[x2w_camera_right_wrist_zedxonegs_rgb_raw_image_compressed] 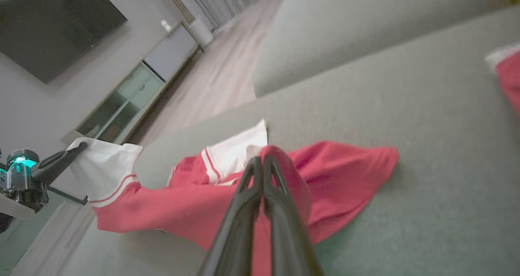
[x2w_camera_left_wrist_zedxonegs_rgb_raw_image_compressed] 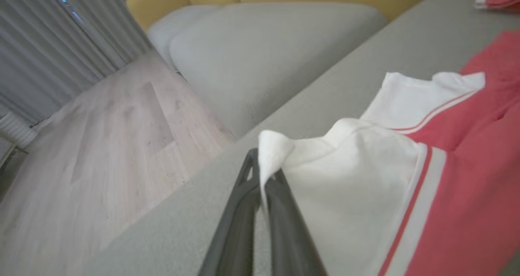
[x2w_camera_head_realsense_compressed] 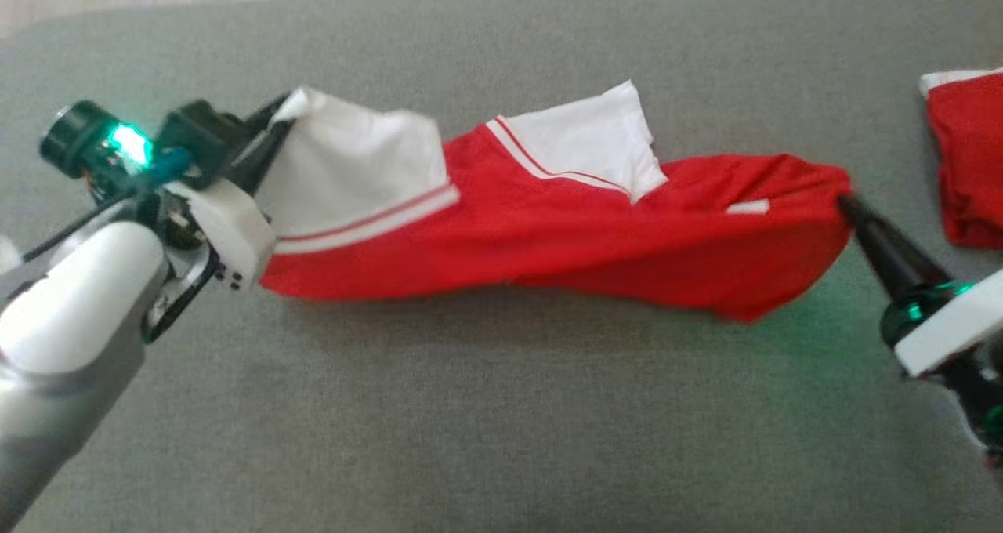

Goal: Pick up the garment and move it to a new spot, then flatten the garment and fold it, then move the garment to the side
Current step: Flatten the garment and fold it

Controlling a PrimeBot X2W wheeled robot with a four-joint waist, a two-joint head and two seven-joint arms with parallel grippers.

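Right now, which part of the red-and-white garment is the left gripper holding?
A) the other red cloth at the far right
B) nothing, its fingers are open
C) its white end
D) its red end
C: the left gripper is shut on a white corner of the garment, while the right gripper pinches the red end.

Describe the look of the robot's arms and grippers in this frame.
The left gripper has two long, dark, tapering fingers with openwork sides. Behind them are a white wrist housing, a black cylinder lit green, thin black cables and a smooth silver-white forearm. The right gripper matches: dark narrow fingers, a green glow and a white block.
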